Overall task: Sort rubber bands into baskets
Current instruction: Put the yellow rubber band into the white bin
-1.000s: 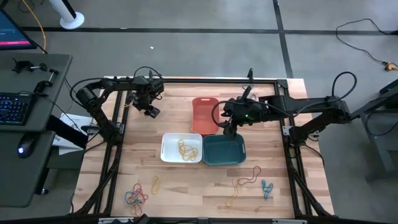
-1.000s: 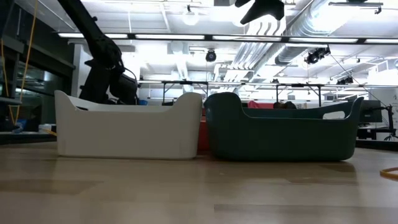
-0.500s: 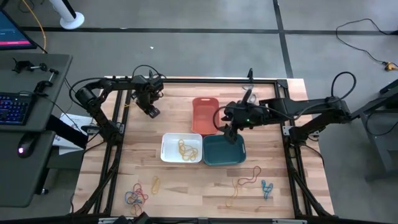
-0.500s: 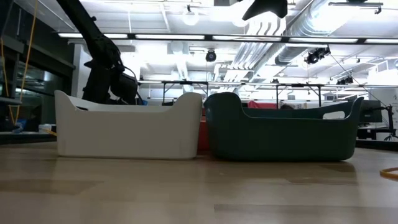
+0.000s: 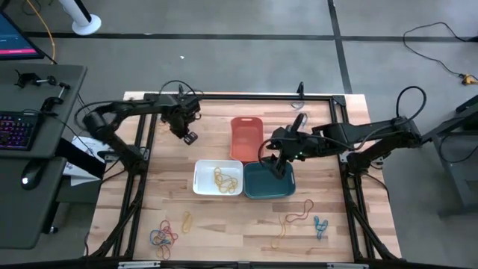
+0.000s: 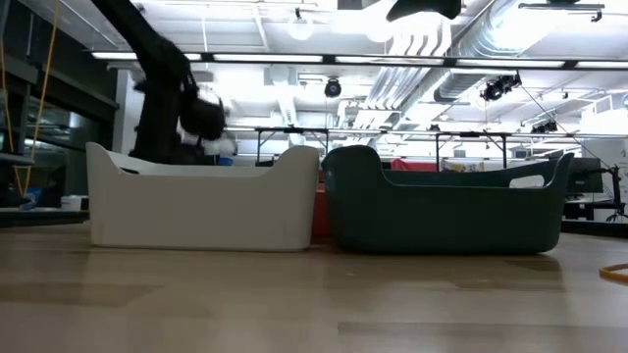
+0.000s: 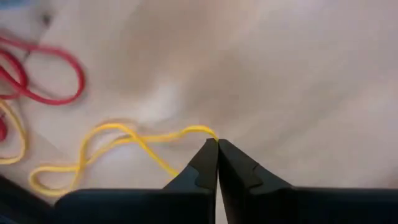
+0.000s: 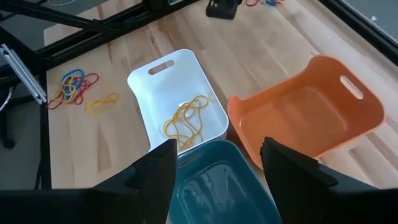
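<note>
Wooden table (image 5: 216,217) unchanged, left gripper (image 5: 188,137) fingers now pressed together, right gripper (image 5: 278,166) fingers still spread

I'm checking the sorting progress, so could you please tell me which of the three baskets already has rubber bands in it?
The white basket: yellow rubber bands lie on its floor, while the orange basket and the teal basket show bare bottoms.

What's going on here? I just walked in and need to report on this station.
A two-armed robot is sorting rubber bands into three baskets. The left tool is shut on a yellow band at the table's far left. The right tool hangs open over the teal basket. The white basket holds yellow bands; the orange basket looks empty. More bands lie loose on the near table.
</note>
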Available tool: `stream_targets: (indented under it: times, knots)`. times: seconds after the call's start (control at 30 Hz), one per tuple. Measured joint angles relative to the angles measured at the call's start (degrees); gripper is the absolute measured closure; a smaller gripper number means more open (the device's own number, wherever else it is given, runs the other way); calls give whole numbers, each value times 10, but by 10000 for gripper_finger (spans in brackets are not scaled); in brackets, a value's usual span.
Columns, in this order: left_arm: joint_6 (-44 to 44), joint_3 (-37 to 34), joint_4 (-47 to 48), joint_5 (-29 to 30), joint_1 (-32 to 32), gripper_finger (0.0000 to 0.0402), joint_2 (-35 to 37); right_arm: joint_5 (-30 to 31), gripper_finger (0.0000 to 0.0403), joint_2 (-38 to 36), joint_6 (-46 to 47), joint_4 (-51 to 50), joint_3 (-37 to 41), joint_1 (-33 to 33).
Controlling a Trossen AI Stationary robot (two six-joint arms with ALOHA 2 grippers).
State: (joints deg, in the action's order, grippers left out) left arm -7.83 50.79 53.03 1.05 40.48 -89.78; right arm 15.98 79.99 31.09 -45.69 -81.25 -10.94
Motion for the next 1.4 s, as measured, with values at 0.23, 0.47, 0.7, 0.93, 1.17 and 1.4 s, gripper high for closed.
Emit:
stream_targets:
  times: [0.23,0.47,0.7,0.93,1.17,1.4]
  knots:
    - [-70,43,5,-9,-27,401,174,6,183,0,0,-9,0,-1]
    - [-140,99,0,-14,-109,401,304,40,183,0,0,-9,0,-1]
    - [-224,150,-50,-14,-245,401,340,57,183,0,0,-18,0,0]
    - [-296,162,-162,-12,-376,401,287,79,183,0,0,-19,0,0]
    - [-307,162,-224,-12,-467,401,217,79,183,0,0,-22,0,0]
    - [-325,156,-212,-12,-523,401,187,79,183,0,0,-36,0,0]
